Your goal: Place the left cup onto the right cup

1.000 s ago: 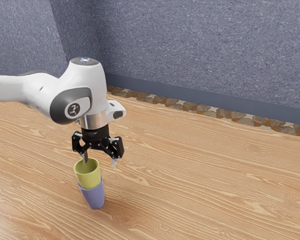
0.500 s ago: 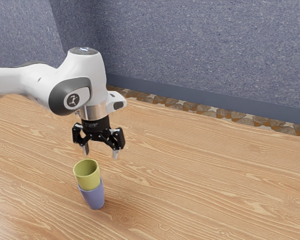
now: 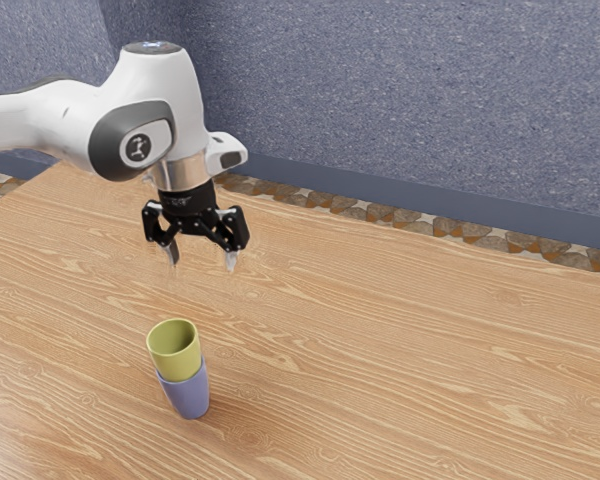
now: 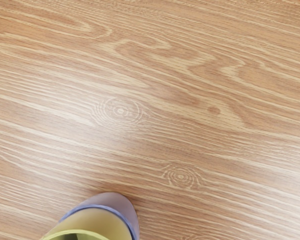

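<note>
The black two-finger gripper (image 3: 201,264) hangs above the light wooden table (image 3: 410,330), fingers spread apart and holding nothing. Below it the yellow-green plastic cup (image 3: 174,348) sits upright, nested in the lavender plastic cup (image 3: 188,393), well in from the surface's far edge

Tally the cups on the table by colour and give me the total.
yellow-green cup, nested in the other: 1
purple cup, underneath: 1
Total: 2
</note>
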Motion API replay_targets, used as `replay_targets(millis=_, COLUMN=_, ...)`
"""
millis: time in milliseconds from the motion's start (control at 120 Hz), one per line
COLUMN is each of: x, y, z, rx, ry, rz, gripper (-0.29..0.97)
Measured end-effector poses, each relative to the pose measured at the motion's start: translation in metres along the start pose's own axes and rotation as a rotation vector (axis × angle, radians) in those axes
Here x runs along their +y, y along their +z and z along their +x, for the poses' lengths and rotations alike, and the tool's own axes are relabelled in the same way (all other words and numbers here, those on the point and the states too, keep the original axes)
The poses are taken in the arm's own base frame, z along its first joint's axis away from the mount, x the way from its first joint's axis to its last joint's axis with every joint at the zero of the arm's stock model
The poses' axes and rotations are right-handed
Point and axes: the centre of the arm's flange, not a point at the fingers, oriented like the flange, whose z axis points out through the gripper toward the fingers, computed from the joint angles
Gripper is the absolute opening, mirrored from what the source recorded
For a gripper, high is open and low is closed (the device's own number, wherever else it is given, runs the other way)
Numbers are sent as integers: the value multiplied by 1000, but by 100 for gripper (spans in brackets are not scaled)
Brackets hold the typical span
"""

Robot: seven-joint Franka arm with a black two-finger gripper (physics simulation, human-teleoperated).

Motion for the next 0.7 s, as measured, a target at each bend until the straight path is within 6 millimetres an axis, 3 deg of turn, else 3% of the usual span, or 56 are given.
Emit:
replay_targets(millis=475, x=-33, y=-93, z=61, rx=66, ry=37, rz=-9, gripper=68)
replay_targets(millis=700, x=-53, y=-120, z=81, rx=72, ry=73, rz=10, gripper=68)
